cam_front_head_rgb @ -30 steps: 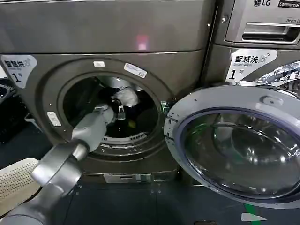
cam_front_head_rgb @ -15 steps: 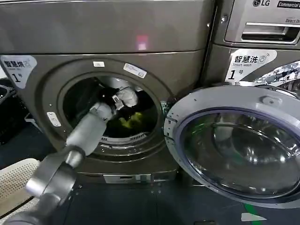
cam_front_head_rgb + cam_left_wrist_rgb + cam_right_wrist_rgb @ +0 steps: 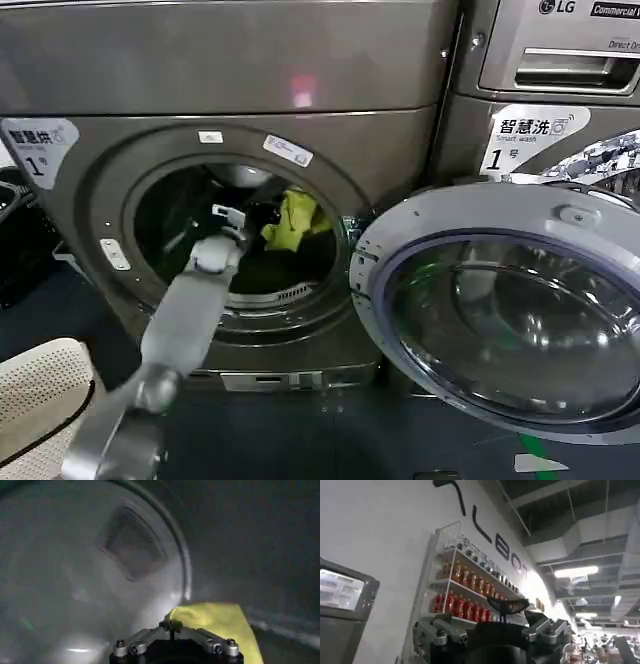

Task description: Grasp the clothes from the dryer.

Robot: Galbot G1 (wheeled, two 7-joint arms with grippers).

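Gripping yellow-green clothes (image 3: 291, 220) inside the dryer (image 3: 230, 90), the left end effector (image 3: 255, 222) stands clenched; next likely a pull outward through the port.

The left arm (image 3: 175, 330) is built of smooth, rounded silver-grey tubes joined by wider ring-shaped collars, with a narrower neck between the two lowest segments. Its wrist (image 3: 213, 257), just in front of the dryer (image 3: 90, 90) opening, is a lighter grey knuckle with a small white tab and dark parts beyond it. In the left wrist view, the left gripper (image 3: 171, 626) has a black base topped by two silver-grey bars meeting in a shallow V, with a round screw head on each outer end. In the right wrist view, the right gripper (image 3: 507, 611) has the same black body, grey brackets with round bolts, and dark tips.
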